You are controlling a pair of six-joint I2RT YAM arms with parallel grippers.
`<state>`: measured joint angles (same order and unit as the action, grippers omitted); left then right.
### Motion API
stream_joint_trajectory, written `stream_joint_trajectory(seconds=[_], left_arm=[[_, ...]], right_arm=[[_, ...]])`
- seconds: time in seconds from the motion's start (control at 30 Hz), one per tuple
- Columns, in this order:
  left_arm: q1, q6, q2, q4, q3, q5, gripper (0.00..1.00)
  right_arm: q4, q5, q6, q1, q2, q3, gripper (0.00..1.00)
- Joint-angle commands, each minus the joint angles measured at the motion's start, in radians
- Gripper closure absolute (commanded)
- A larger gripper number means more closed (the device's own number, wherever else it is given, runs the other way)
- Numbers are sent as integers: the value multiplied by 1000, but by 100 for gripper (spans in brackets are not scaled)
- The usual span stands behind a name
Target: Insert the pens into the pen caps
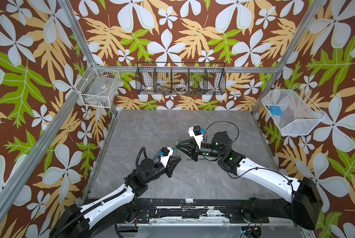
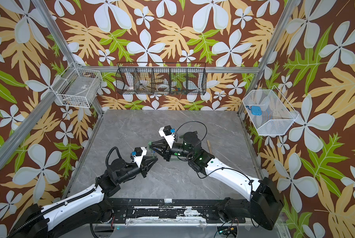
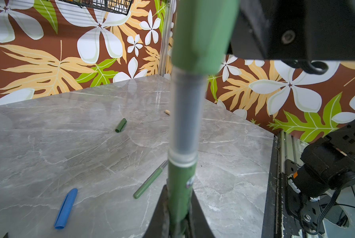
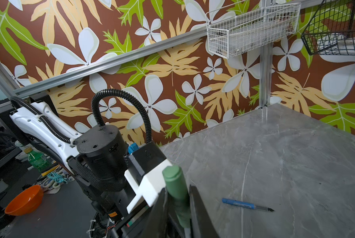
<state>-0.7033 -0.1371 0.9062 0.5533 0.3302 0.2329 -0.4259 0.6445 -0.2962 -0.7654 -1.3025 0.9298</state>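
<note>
Left gripper (image 3: 179, 191) was clenched on the lower barrel of a green pen (image 3: 181, 175), held upright above the table (image 1: 193, 181). Right gripper (image 4: 177, 187) grasped the green cap (image 4: 172, 175) over that pen's tip. The pale neck below the cap was exposed, so seating looked incomplete. Risks judged: a push off the pen's axis could jam the cap or tilt the pen in the left jaws; an early release could let the cap drop. Uncapped items on the table near the held pen: second green pen (image 3: 149, 181), second green cap (image 3: 121, 125), blue cap (image 3: 66, 208). Blue pen (image 4: 246, 205) lay apart from it.
</note>
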Motion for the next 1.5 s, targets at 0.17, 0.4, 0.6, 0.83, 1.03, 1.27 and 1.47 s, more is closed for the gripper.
stream_joint_trajectory(seconds=[0.17,0.4,0.6,0.83,1.03,1.27,1.47], left_arm=[[-1,0,-19,31,-1,-19,100],[-1,2,-13,29,1,-20,100],[-1,8,-13,20,2,-35,100],[-1,12,-1,20,6,-35,100],[-1,10,5,19,6,-36,100],[-1,-4,11,-20,30,-80,100],[-1,4,1,-58,43,-133,100]], right_arm=[[40,3,28,-3,-11,12,82],[99,3,61,-9,-13,32,83],[102,-16,71,-10,31,14,83],[137,-58,86,-9,87,-12,81],[175,-100,99,-8,122,-19,78],[424,-329,121,5,62,91,67],[622,-367,32,106,-93,202,55]])
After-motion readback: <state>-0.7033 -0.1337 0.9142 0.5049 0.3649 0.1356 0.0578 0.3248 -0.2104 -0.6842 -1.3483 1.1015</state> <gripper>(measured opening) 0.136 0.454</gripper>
